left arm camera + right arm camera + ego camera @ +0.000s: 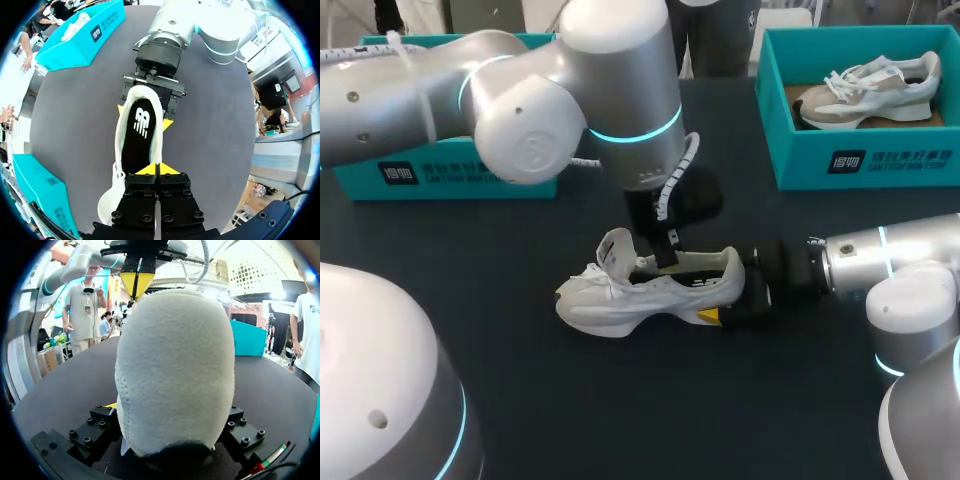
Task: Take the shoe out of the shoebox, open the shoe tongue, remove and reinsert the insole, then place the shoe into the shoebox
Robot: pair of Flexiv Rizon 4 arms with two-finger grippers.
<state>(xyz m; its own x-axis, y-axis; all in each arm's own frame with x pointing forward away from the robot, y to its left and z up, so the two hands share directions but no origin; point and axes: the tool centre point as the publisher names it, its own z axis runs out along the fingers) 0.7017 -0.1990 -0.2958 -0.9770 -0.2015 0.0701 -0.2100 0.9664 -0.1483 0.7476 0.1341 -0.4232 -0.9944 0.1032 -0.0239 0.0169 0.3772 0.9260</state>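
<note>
Right gripper (pixel 144 114) clamps the white shoe's (pixel 620 300) heel from 3 o'clock at table centre. Left gripper (pixel 155 169), tips pressed together, hovers above its opening. The shoebox (pixel 860 160) sits at 1 o'clock.

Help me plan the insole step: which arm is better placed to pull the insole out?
Left. The left end effector hangs right over the opening of the shoe, tips together above the insole. The right end effector is clamped on the heel, steadying the shoe.
</note>
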